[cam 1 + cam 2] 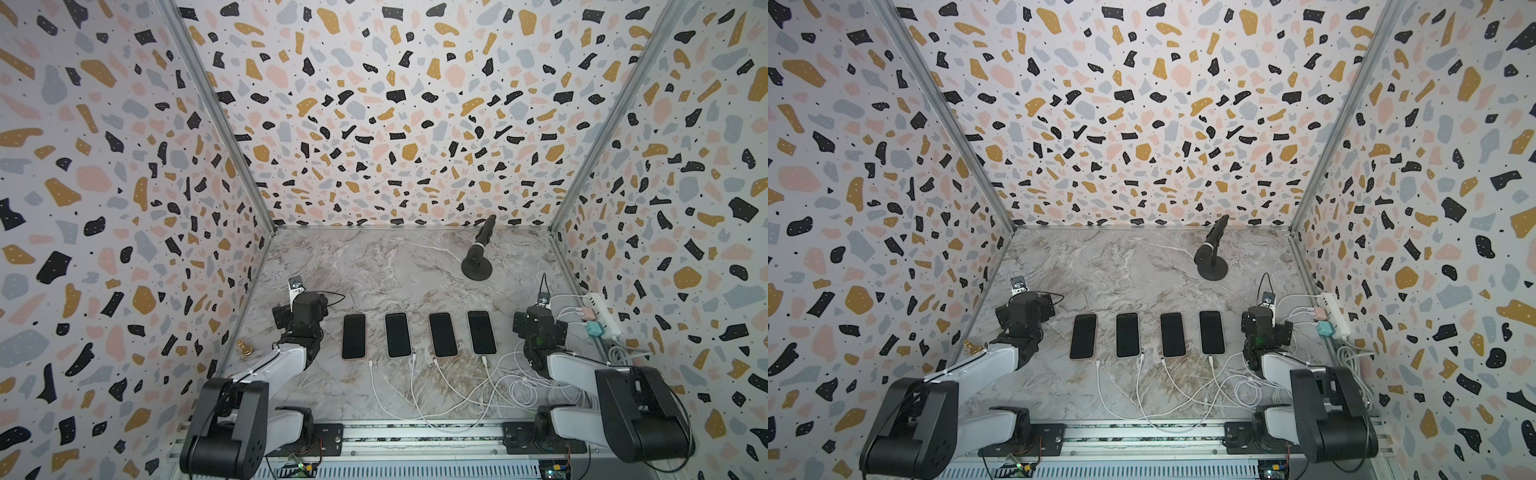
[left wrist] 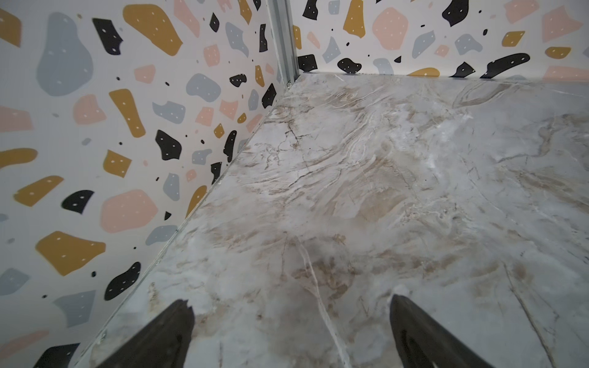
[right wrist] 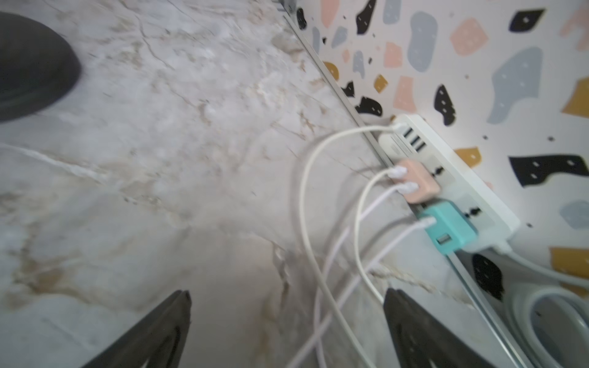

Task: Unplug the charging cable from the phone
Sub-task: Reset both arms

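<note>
Several dark-screened phones (image 1: 397,335) lie in a row on the marble table (image 1: 399,266) in both top views, between my two arms. White charging cables (image 1: 415,390) run from their near ends toward the right; at this size I cannot tell which connectors are seated. The leftmost phone (image 1: 1084,336) has its cable tip (image 1: 1097,364) lying just off its near corner. My left gripper (image 2: 290,301) is open over bare marble by the left wall. My right gripper (image 3: 287,292) is open above loose cables (image 3: 306,223). Neither holds anything.
A black microphone on a round base (image 1: 477,266) stands at the back right. A white power strip (image 1: 602,316) with a pink charger (image 3: 417,184) and a teal charger (image 3: 449,231) lies along the right wall. Coiled cable slack (image 1: 523,386) lies by the right arm. A small gold object (image 1: 243,349) sits by the left wall.
</note>
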